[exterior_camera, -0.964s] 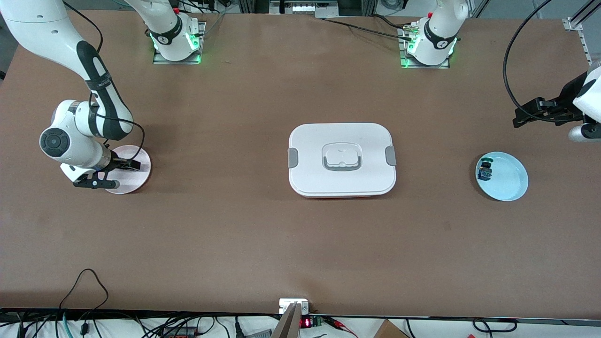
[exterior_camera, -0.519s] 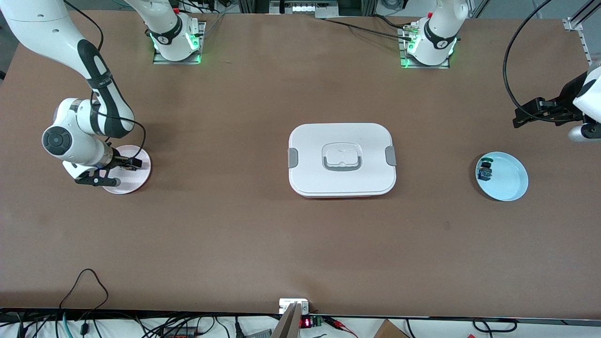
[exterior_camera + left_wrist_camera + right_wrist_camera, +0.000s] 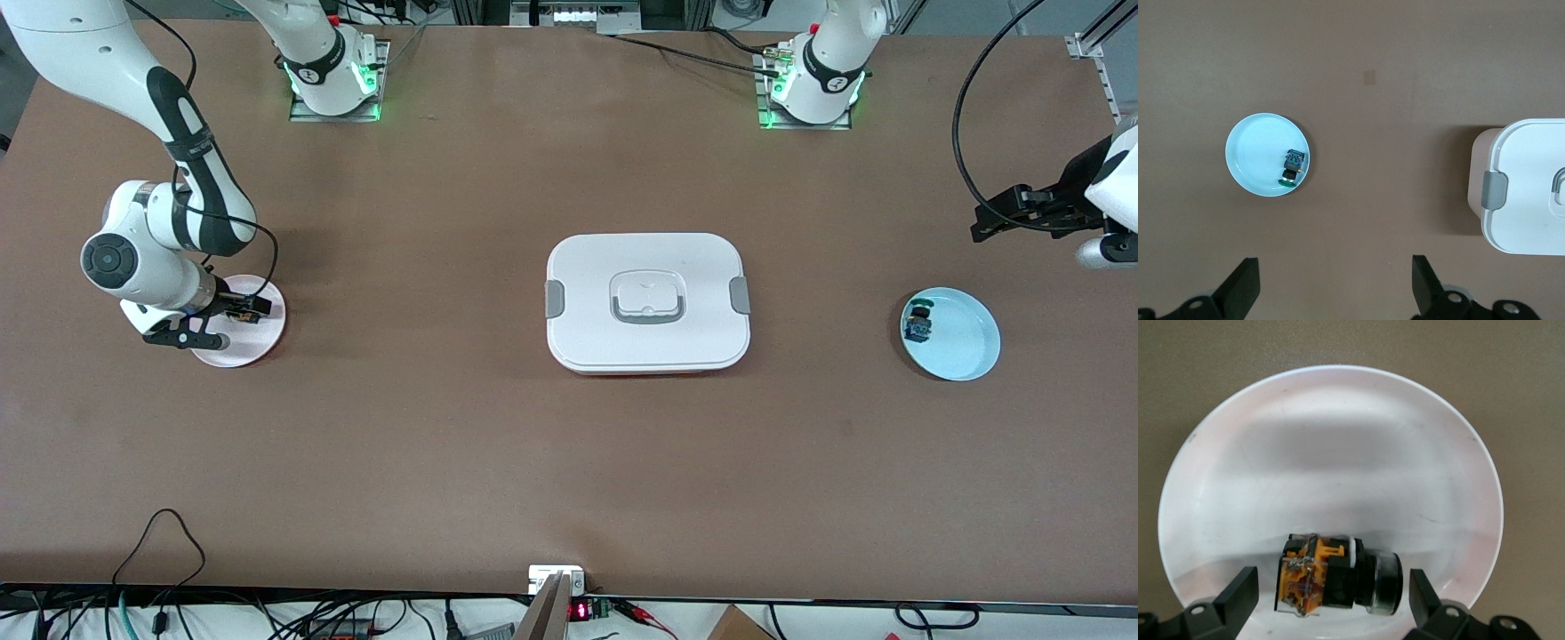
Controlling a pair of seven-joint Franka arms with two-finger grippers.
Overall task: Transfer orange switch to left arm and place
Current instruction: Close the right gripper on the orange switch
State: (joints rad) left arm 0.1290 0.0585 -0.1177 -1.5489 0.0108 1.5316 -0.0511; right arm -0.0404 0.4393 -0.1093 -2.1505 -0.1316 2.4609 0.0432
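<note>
At the left of the front view, the right gripper point(image 3: 238, 313) hangs low over the pink plate point(image 3: 264, 336), fingers spread wide either side of the orange switch point(image 3: 1338, 574), which lies on that plate, not gripped. The white box point(image 3: 648, 300) sits mid-frame. At the right edge the left gripper point(image 3: 1331, 293) waits wide open and empty, above the blue plate point(image 3: 965, 342) with the blue-and-green component point(image 3: 918, 324).
</note>
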